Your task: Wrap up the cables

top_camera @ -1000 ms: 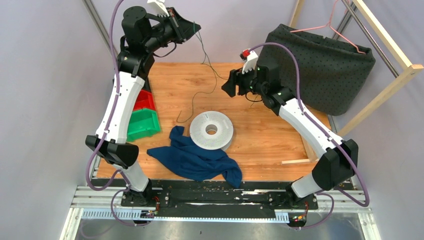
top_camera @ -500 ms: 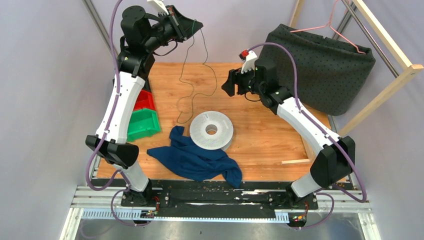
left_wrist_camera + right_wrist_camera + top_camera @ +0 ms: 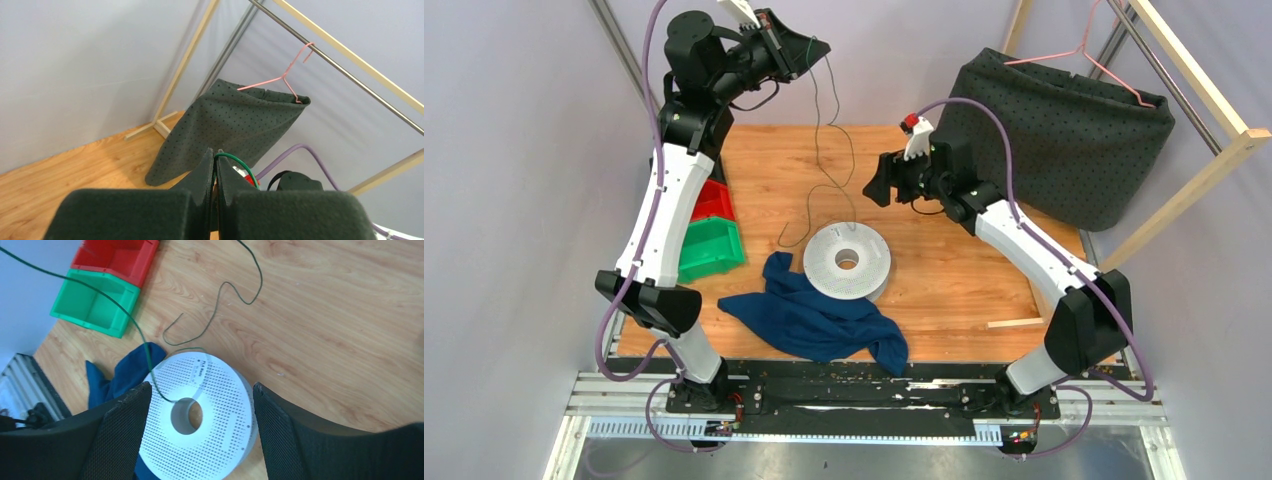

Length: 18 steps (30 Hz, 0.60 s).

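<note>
Up at rear-left, clamps thin green-black wire (image 3: 239, 158) partway along in tight-pinched L gripper (image 3: 215, 157), prob. to hoist slack off table (image 3: 944, 270) so one strand drops clean toward hub of white spool (image 3: 824, 262) mid-table. Hovers R gripper (image 3: 876, 183) near & above spool w/ jaws spread, nothing btwn them, likely ready to catch hanging strand. Leaves rest of wire looped loose on table beyond spool, not yet wound.
</note>
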Motion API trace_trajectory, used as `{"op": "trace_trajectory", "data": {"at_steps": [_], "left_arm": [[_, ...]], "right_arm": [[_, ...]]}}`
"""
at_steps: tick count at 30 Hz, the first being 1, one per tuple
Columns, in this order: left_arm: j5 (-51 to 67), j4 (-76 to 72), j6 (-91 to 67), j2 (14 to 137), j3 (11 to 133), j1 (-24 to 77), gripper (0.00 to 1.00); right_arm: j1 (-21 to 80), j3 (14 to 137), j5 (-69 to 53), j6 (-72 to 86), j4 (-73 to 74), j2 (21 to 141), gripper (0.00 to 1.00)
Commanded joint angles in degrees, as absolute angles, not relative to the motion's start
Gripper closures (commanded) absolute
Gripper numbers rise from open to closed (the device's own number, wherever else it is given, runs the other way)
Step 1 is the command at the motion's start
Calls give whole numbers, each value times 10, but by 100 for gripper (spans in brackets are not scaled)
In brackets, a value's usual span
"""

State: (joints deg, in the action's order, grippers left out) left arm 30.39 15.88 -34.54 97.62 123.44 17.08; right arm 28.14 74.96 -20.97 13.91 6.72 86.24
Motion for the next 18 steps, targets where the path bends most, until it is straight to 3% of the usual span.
{"op": "trace_trajectory", "data": {"at_steps": [1, 9, 18], "left_arm": [[312, 134, -365, 980, 1252, 176, 100], [318, 116, -381, 979, 1252, 180, 100], [317, 113, -383, 979, 1249, 181, 100]], "right_arm": [[285, 719, -256, 190, 22, 866, 23], [289, 697, -269, 197, -93, 907, 23], [300, 730, -287, 183, -127, 978, 23]]}}
